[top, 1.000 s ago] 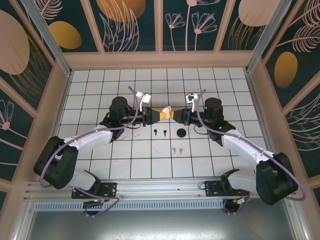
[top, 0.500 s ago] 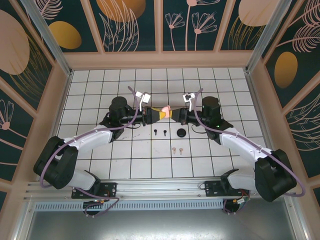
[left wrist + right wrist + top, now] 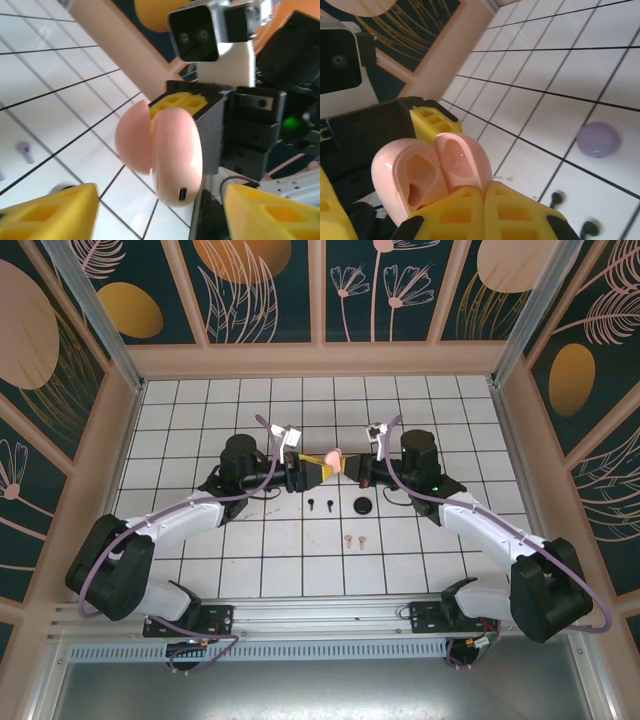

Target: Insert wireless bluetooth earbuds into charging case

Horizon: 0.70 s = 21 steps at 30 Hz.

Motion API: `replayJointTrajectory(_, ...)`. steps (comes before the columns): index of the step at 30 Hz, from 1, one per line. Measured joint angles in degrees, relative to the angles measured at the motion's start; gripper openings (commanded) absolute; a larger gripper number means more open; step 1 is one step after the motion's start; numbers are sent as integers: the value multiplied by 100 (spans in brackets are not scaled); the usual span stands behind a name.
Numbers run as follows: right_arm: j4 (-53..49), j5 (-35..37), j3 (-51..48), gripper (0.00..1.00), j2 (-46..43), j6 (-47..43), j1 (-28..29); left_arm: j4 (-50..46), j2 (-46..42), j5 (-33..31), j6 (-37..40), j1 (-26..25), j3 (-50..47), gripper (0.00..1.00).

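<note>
Overhead, step: the open pink case [image 3: 331,456] is being handed over above the middle of the bench [image 3: 200,420]. This is probably so one arm can hold it while the other fetches the pink earbuds [image 3: 347,538], which lie nearer the near edge.
Overhead, doing it well: draw the left arm straight back along its own line, and keep the right arm steady until the left is clear.
Overhead, pincers: left pincer [image 3: 318,468] and right pincer [image 3: 347,464] meet nose to nose at the case. How wide each one stands is too small to tell in this view.
Overhead, bench: black earbuds [image 3: 312,505] and black case [image 3: 362,506] lie just nearward of the handover.
Left wrist, care: neither finger should clip the case halves when the arm retreats.
Left wrist, left pincer: the yellow fingers stand wide apart and touch nothing. The case sits beyond them, pinched by the right pincer's pads. A lilac earbud [image 3: 25,151] lies on the bench.
Right wrist, care: the hold is on a thin rim, so the case may pivot. Move slowly and set it down hollows up beside the pink earbuds.
Right wrist, right pincer: the fingers are closed tight on the case's lower rim, and both hollows are showing. A lilac case [image 3: 598,139] lies on the bench beyond.
</note>
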Motion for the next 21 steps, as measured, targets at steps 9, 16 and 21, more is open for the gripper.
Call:
replayJointTrajectory(9, -1790, 833, 1051, 0, 184, -1462, -164, -2839, -109, -461, 1998, 0, 1615, 86)
replayJointTrajectory(16, -2758, 1071, 1423, 0, 411, -2557, -164, -4763, 660, -168, 3335, 0, 2916, 78)
replayJointTrajectory(21, -3069, 1019, 1547, 0, 431, -2953, -164, -5838, 1283, 70, 3991, 0, 3453, 68)
